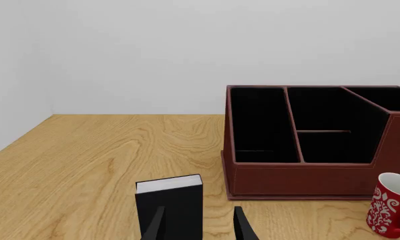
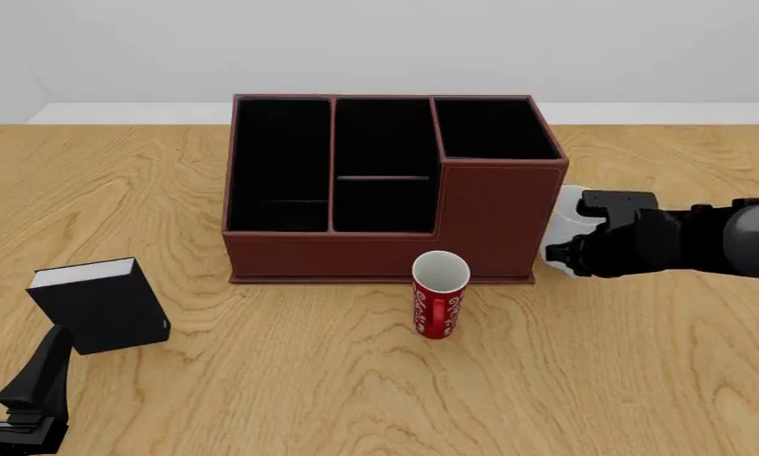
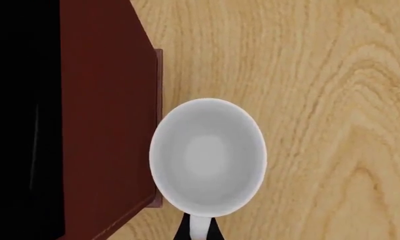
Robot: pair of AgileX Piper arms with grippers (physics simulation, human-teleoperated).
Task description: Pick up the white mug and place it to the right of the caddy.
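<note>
Centrally in the right wrist view, the white mug is seen from straight above: a plain, glossy white cup with a round rim and a smooth pale inside. It stands upright on the wooden worktop, its long axis vertical and its mouth facing up. Its handle is mostly hidden; a thin white strip is seen at the rim between two dark fingers, which sit close on either side of it, though contact cannot be judged.

The mug is placed just beside the right wall of the caddy, a large reddish-brown box with black compartments and a taller right-hand section. In the front view only a sliver of the mug is shown, between the caddy and the right gripper.

A red patterned cup stands upright in front of the caddy. A black book stands near the left gripper, whose fingers are spread apart and hold nothing.
</note>
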